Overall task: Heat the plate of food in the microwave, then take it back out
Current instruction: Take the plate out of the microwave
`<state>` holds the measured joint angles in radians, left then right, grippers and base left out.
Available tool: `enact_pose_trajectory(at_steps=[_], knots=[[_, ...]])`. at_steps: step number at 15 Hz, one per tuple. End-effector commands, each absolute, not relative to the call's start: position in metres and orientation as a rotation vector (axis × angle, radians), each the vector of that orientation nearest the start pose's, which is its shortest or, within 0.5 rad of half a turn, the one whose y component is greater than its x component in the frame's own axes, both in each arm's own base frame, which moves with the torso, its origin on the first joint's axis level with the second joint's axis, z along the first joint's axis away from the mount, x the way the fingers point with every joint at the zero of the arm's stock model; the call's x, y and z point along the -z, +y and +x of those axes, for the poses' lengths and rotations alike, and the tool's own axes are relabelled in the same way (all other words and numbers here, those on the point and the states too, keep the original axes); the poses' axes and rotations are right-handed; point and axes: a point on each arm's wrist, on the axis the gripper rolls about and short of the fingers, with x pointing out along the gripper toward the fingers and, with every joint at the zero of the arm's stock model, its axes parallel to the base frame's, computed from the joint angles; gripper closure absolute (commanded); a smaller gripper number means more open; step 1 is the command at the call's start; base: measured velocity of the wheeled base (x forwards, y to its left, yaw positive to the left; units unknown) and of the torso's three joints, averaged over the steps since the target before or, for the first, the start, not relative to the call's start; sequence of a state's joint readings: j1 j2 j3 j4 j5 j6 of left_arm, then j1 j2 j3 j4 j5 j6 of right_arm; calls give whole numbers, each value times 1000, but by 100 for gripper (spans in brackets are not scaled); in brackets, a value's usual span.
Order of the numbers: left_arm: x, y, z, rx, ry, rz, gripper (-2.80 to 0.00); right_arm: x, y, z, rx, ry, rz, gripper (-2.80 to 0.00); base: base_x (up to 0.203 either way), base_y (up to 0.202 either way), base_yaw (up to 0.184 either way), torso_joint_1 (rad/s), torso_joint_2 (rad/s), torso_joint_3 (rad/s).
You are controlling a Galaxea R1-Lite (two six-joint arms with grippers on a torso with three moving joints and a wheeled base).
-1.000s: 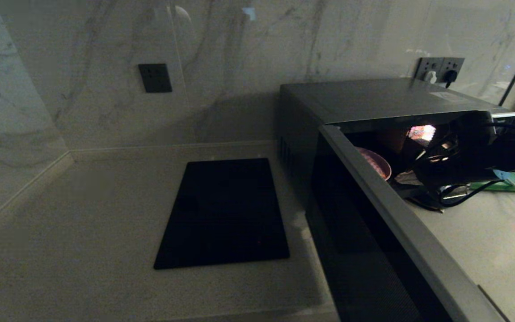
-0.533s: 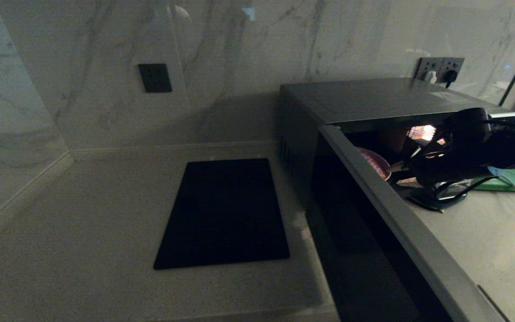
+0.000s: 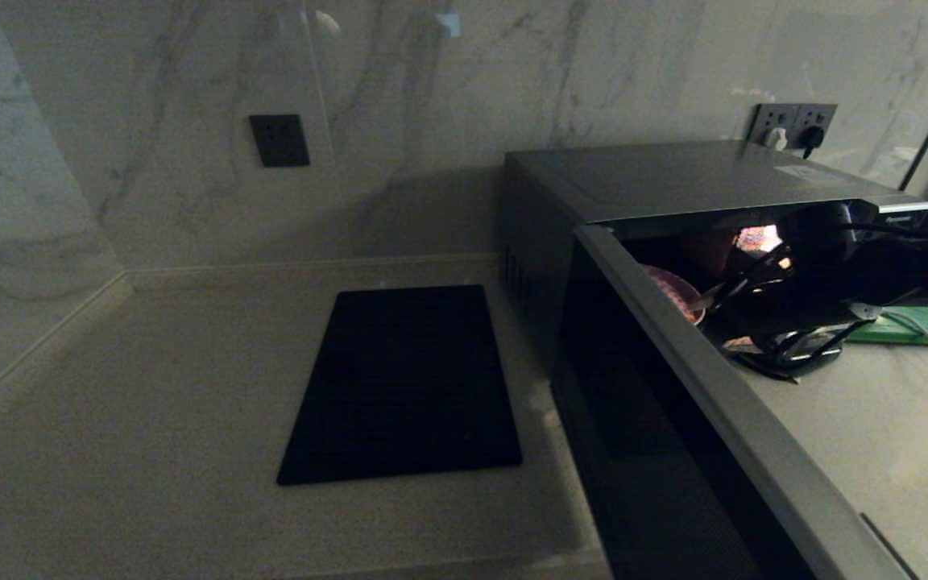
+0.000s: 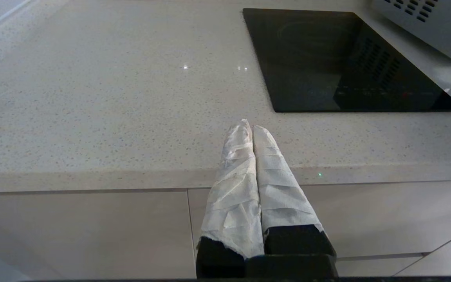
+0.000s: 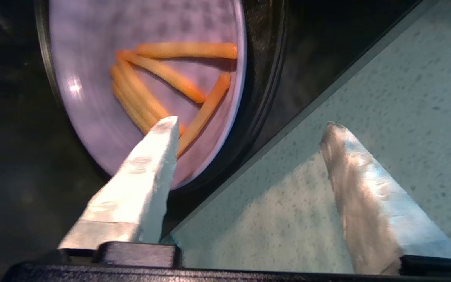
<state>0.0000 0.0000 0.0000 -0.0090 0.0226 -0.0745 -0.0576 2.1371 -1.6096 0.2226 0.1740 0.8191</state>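
Lavender shows first in the head view: you can see the plate of food sitting inside the microwave, just beyond the right tool, which reaches in over the open door. The green board lies behind that tool's arm, on the desk.

From the left wrist view, your left tool hangs parked off the desk's front edge, its wrapped fingers pressed together on nothing, with the black cooktop ahead of it and to one side.

In the right wrist view, the right tool stands spread wide and empty. One finger overlaps the plate's near rim; the other is over the desk. The plate rests on the dark turntable, orange sticks across it.

You appear to be at the taking-out step, plate not yet gripped. Your next move calls for bringing the open fingers around the rim and closing on it, then drawing the plate out.
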Motion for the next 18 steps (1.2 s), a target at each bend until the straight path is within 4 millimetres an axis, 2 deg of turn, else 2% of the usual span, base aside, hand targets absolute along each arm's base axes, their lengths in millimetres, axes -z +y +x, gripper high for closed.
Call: enact_pose_trajectory(at_steps=[1, 18], knots=[[-76, 1, -23, -23, -10, -75, 0, -154, -17, 427, 211, 771, 864, -280, 0, 0, 0, 0, 0, 0], [-76, 1, -23, -23, -10, -75, 0, -139, 0, 433, 269, 794, 816, -280, 0, 0, 0, 0, 0, 0]])
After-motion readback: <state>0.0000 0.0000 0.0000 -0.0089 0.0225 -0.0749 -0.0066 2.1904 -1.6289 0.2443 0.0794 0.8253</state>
